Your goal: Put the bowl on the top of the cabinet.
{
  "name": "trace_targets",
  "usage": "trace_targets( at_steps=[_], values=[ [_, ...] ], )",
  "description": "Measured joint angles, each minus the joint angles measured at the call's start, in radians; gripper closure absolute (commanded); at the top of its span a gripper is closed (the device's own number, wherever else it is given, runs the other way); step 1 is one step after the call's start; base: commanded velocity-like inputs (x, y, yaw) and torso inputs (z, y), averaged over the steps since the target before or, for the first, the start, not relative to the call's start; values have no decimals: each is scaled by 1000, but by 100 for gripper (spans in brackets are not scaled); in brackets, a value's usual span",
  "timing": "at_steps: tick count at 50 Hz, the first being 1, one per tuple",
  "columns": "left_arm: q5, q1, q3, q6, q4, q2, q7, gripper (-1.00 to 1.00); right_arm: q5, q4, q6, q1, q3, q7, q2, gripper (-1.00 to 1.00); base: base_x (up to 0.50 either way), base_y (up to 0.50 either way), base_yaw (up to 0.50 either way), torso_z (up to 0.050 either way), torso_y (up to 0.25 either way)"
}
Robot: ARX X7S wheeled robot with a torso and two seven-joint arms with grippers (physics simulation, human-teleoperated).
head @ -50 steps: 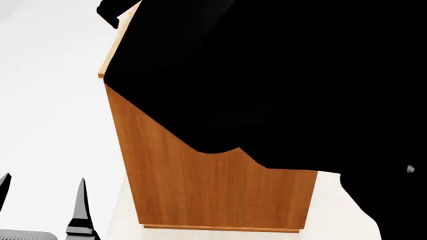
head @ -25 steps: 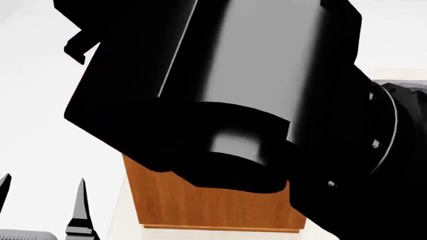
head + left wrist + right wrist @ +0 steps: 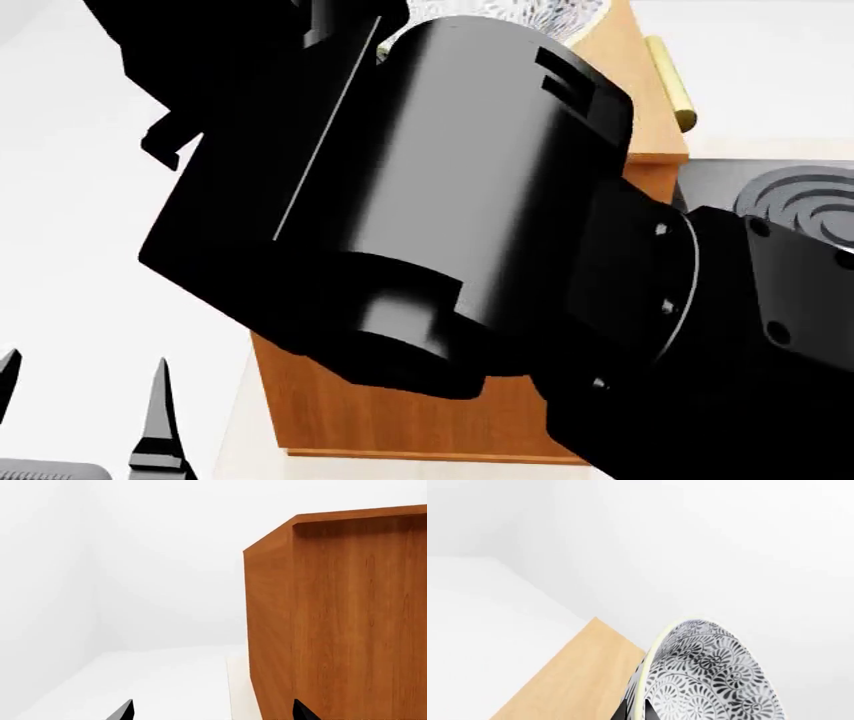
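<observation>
Your right arm (image 3: 441, 230) fills most of the head view, a black mass raised in front of the cabinet (image 3: 400, 410); above it, at the upper edge, a sliver of the patterned bowl (image 3: 534, 18) shows over the cabinet's light top, beside a brass handle (image 3: 667, 80); in the right wrist view your right gripper (image 3: 635, 700) has its dark fingers clamped on the bowl's rim, one finger (image 3: 631, 692) on the outside, one inside; the bowl (image 3: 710, 675) is held tilted on edge, its grey floral interior facing the camera, with the cabinet's pale top (image 3: 574, 680) beneath and beside it; whether bowl and top touch you cannot tell; your left gripper (image 3: 83, 410) sits low, well apart from the cabinet's side; its fingers stand wide apart with nothing between them, and the left wrist view shows the cabinet's orange-brown side (image 3: 340, 620) ahead.
</observation>
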State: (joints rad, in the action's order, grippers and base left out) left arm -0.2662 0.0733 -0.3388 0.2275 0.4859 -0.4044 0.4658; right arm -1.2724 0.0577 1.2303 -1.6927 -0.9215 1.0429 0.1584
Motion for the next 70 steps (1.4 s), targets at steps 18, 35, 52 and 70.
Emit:
trace_targets(
  at_steps=[18, 35, 52, 70],
  values=[
    [-4, 3, -1, -9, -17, 0, 0, -100, 124, -103, -101, 42, -92, -92, 1, 100, 0, 0, 0, 0, 1],
    [-10, 3, -2, -12, -19, -2, 2, -100, 192, -188, -149, 40, -117, -142, -1, 100, 0, 0, 0, 0, 0],
    [-13, 4, -4, -12, -15, -6, 4, -100, 227, -235, -178, 51, -131, -170, -10, 100, 0, 0, 0, 0, 0],
    [-15, 4, -5, -20, -26, -5, 7, -100, 207, -224, -170, 63, -131, -161, 4, -100, 0, 0, 0, 0, 0]
  ],
)
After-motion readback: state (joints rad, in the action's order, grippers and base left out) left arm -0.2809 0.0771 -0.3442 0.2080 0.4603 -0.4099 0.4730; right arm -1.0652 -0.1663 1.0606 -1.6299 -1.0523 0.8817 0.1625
